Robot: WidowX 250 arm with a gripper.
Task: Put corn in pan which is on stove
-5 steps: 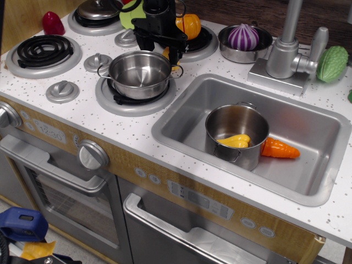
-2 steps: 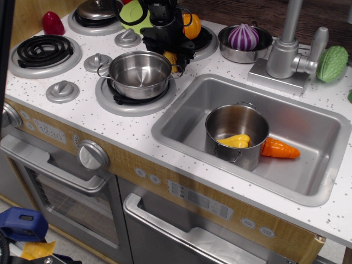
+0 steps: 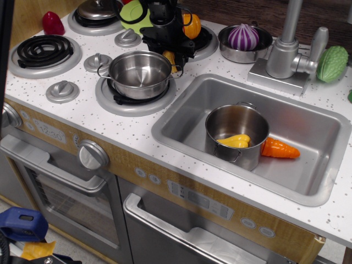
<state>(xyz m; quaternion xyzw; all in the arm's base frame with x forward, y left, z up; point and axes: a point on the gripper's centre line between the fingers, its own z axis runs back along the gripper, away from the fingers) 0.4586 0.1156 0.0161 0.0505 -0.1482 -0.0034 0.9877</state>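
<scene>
The corn, a small yellow cob, shows just behind the pan's right rim, between the fingers of my black gripper. The gripper comes down from above and looks shut on the corn, which its fingers mostly hide. The pan, a low shiny steel pot with loop handles, is empty and sits on the front right burner of the stove. The gripper stands at the pan's back right edge, not over its opening.
A sink on the right holds a taller steel pot with a smooth yellow toy, and an orange carrot. A bowl with a purple onion, a faucet, a green toy and a round orange toy stand behind.
The gripper has shifted slightly right and lowered around the corn since a second ago. It has moved slightly in the last half second.
</scene>
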